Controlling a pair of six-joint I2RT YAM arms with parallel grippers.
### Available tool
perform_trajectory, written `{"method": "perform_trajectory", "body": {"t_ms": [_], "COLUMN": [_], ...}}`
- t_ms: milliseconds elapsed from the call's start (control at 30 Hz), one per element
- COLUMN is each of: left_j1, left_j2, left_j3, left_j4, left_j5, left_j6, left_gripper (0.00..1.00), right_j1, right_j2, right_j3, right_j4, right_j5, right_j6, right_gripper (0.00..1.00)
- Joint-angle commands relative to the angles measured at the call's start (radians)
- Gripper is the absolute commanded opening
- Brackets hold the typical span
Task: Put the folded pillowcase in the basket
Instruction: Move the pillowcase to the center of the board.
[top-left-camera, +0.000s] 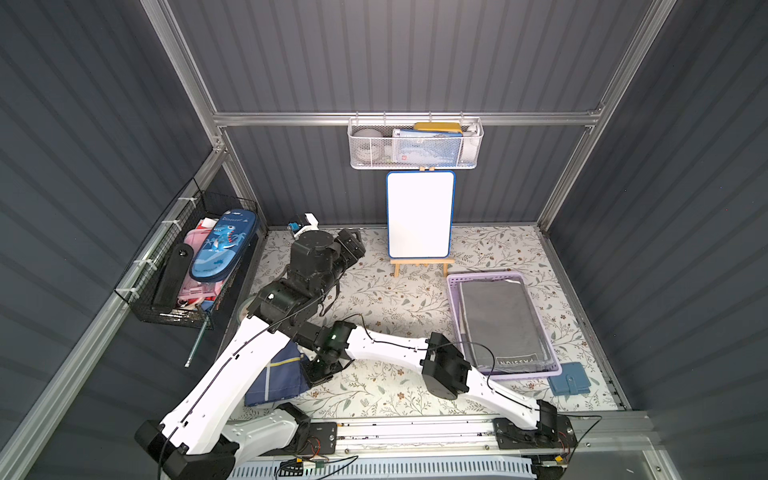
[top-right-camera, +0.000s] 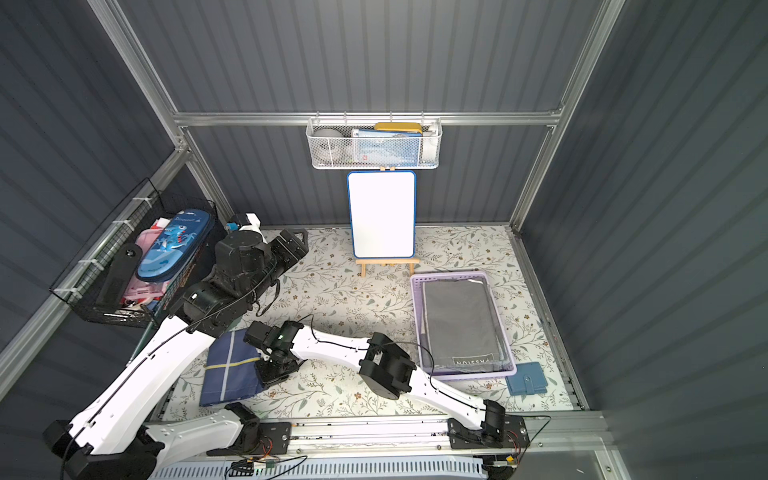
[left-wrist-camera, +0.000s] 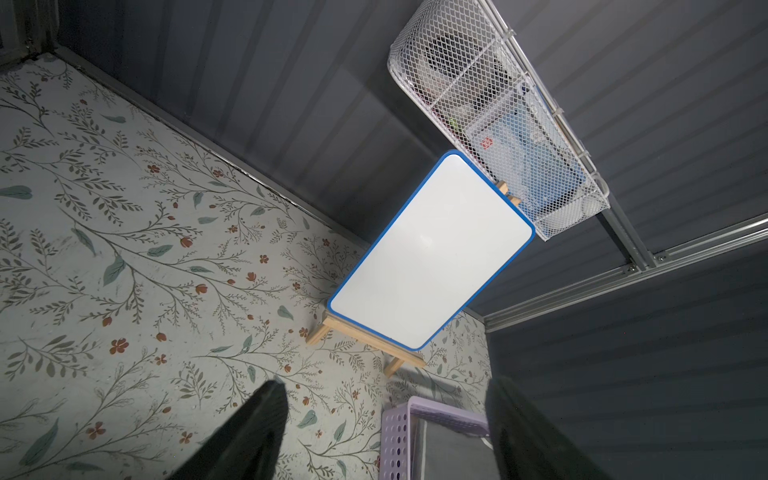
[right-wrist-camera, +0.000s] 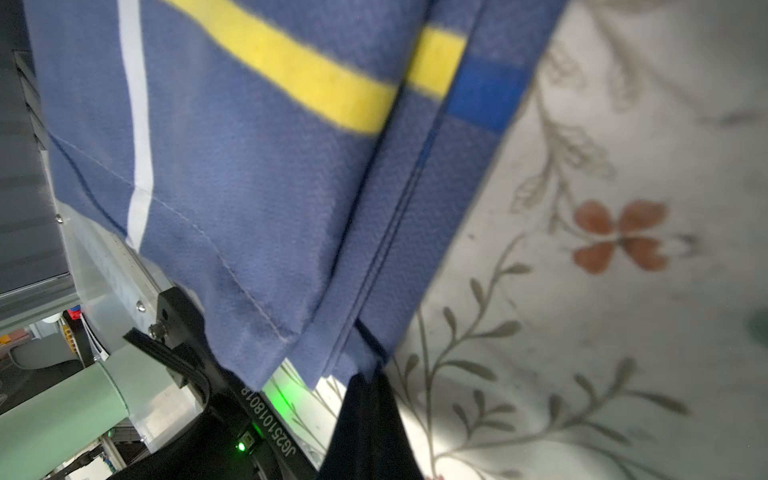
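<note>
While the folded pillowcase (top-right-camera: 230, 374) is pinched by the right tool (top-right-camera: 270, 372) well apart from the basket (top-right-camera: 449, 275), transfer is judged outstanding; the left tool (left-wrist-camera: 386, 384) is spread.

Left tool (left-wrist-camera: 386, 384) is up off the floral tabletop (left-wrist-camera: 124, 249), its two dark fingers (left-wrist-camera: 257, 432) spread wide, nothing between them. Ahead, the blue-rimmed whiteboard (left-wrist-camera: 432, 253) stands on its small wooden easel (left-wrist-camera: 365, 345) close to the tabletop's back edge, against the dark ribbed wall. The white mesh basket (left-wrist-camera: 498, 124) hangs from the rail just above the board. A corner of the lilac basket (left-wrist-camera: 395, 432) shows near the easel, grey cloth (left-wrist-camera: 453, 453) lying inside.
</note>
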Motion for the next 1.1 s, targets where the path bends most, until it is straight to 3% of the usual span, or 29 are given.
{"method": "perform_trajectory", "body": {"t_ms": [0,100,467,600,667,800,900,1067], "left_j1": [0.002,0.003,0.005,0.005,0.006,0.006,0.009,0.073], "left_j2": [-0.008,-0.009,-0.001,0.025,0.043,0.084,0.114,0.132], "left_j3": [-0.017,-0.019,-0.060,-0.090,-0.111,-0.169,-0.217,-0.326], "left_j4": [0.005,0.006,0.059,0.085,0.095,0.098,0.106,0.207], "left_j5": [-0.004,-0.006,0.035,0.070,0.093,0.143,0.175,0.334], "left_j6": [0.022,0.026,0.031,0.023,0.013,-0.037,-0.064,-0.067], "left_gripper": [0.80,0.80,0.79,0.79,0.79,0.80,0.83,0.84], "right_j1": [-0.012,-0.026,-0.192,-0.232,-0.232,-0.212,-0.212,-0.236], "right_j2": [-0.066,-0.195,-0.696,-0.869,-0.914,-1.014,-1.069,-0.989], "right_j3": [-0.130,-0.320,-1.133,-1.305,-1.316,-1.290,-1.294,-1.306], "right_j4": [-0.027,0.057,0.241,0.230,0.174,0.061,0.084,0.200], "right_j5": [0.109,0.217,0.260,0.283,0.295,0.376,0.392,0.103], "right_j6": [0.006,0.021,0.095,0.107,0.094,0.064,0.016,-0.155], "right_gripper": [0.00,0.00,0.00,0.00,0.01,0.28,0.45,0.56]}}
